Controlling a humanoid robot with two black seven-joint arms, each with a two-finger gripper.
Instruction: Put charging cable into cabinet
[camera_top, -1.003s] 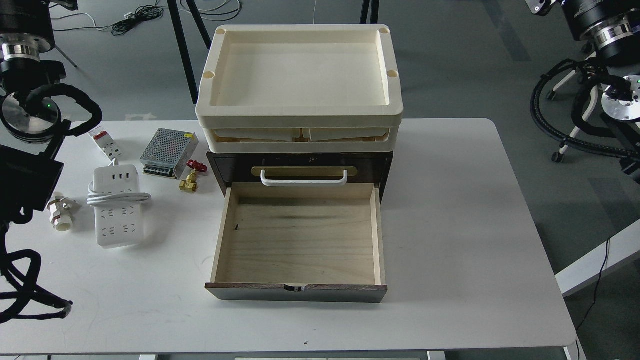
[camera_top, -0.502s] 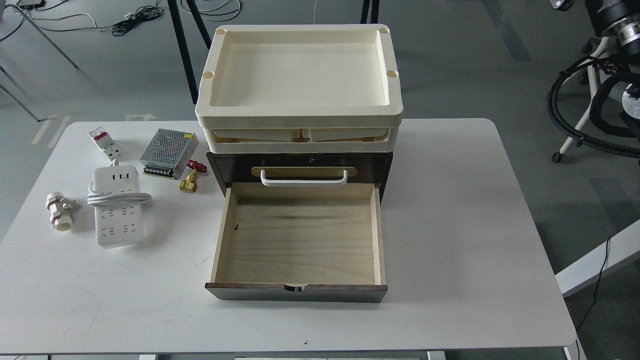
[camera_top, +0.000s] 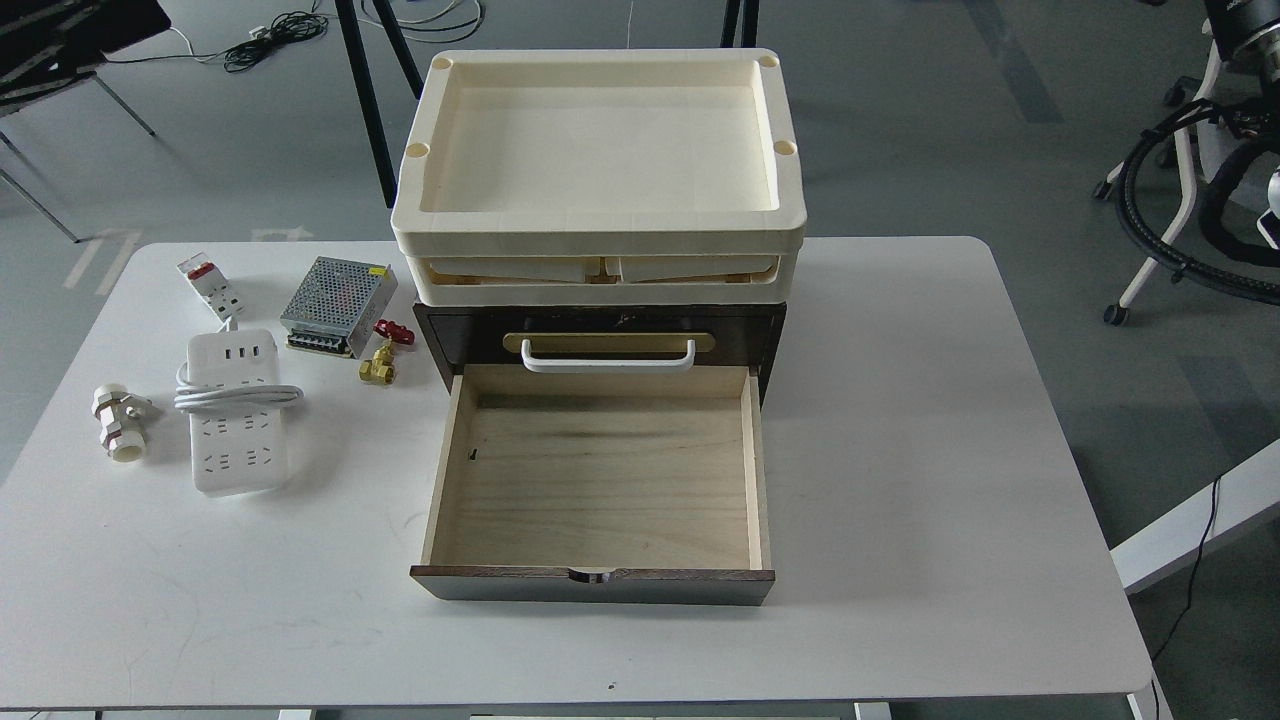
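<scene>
Charging cable (camera_top: 236, 415): a white power strip lay flat on the worktop (camera_top: 900, 450) in the left-centre of the frame, USB ports at its upper end, its thick white cord looped across the body just below them.
Cabinet (camera_top: 600, 330): dark brown, it stood mid-frame with a white bar handle (camera_top: 607, 356) on a gold plate; its lower pale wood drawer (camera_top: 596, 480) was pulled out toward the bottom of the frame, interior bare.
Cream trays (camera_top: 598, 150): they were stacked on top of the cabinet, the upper one open to the top.
Left end effector: it was out of the frame, so its state could not be told; only a dark shape showed at the upper left corner.
Right end effector: it was not visible either; only black cabling and an arm segment (camera_top: 1215, 170) crossed the upper right edge, off the worktop, so open or closed could not be told.
Cable relative to end effectors: no relation could be read, both being out of the frame.
Cable relative to drawer: it lay left of the open drawer, well apart from its left wall, with bare worktop between.
Neighbours of the cable: a perforated power-supply box (camera_top: 338, 292) lay to its upper right, a small red-handled brass valve (camera_top: 382, 358) to its right near the cabinet's corner, a white switch block with a red tab (camera_top: 209, 283) above it, and a white pipe fitting (camera_top: 118, 422) to its left.
Open room: the lower left of the worktop and all of it right of the cabinet lay clear.
Edges: the cable sat well in from the worktop's left edge; the drawer front stood back from the bottom edge.
</scene>
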